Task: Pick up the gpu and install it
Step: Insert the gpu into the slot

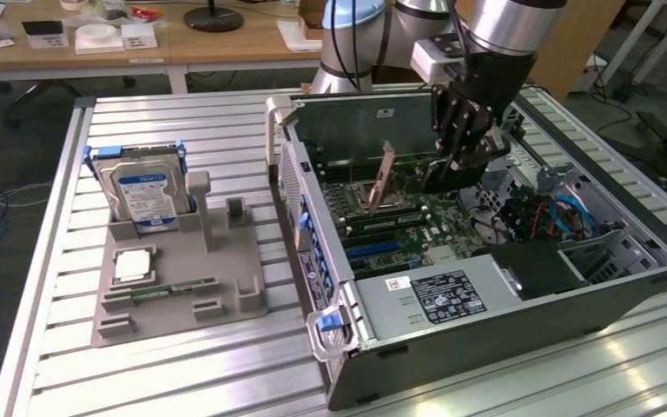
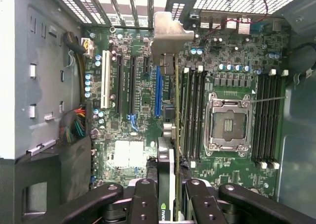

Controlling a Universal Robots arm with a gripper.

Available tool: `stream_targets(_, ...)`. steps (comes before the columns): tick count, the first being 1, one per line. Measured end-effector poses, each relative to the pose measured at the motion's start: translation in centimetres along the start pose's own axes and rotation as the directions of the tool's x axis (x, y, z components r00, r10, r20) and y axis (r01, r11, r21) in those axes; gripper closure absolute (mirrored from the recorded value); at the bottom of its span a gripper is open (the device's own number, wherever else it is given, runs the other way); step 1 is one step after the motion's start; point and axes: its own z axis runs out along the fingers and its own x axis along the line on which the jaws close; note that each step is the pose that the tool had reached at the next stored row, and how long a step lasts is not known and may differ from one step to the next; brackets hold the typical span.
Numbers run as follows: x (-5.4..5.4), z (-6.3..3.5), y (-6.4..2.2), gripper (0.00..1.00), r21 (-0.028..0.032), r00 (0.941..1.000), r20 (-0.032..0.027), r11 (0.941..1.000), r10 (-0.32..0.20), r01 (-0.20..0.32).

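The gpu [image 1: 382, 174] hangs inside the open computer case [image 1: 485, 304], a little above the motherboard [image 1: 409, 230]; it is thin, and its pinkish-brown end bracket shows. My gripper [image 1: 450, 178] reaches down into the case and is shut on the card's rear end. In the wrist view the gpu [image 2: 167, 157] is edge-on between my black fingers [image 2: 143, 199]. Its metal bracket [image 2: 170, 33] points toward the case's rear slot openings. The card's edge runs just beside the blue expansion slot [image 2: 158, 90], between that slot and the RAM slots.
The CPU socket [image 2: 228, 122] and RAM slots [image 2: 195, 110] lie beside the card. Cables [image 1: 559, 213] and a drive cage fill the case's right end in the exterior view. Outside, a grey fixture [image 1: 194, 287] holds a hard drive [image 1: 142, 191], a chip [image 1: 133, 265] and a RAM stick [image 1: 177, 289].
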Motion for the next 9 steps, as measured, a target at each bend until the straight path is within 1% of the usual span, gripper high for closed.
stream_targets(2,0.01,0.07,0.00,0.74,0.0004,0.9999,-0.0002,0.9999,0.015,-0.015)
stream_targets(4,0.01,0.09,0.00,0.74,0.0004,0.9999,-0.0004,0.9999,0.017,-0.017)
stream_targets(7,0.02,0.48,0.06,0.74,0.0005,0.9998,-0.0003,0.9998,0.019,-0.019)
stream_targets(9,0.02,0.51,0.06,0.74,0.0004,0.9998,-0.0005,0.9998,0.020,-0.020)
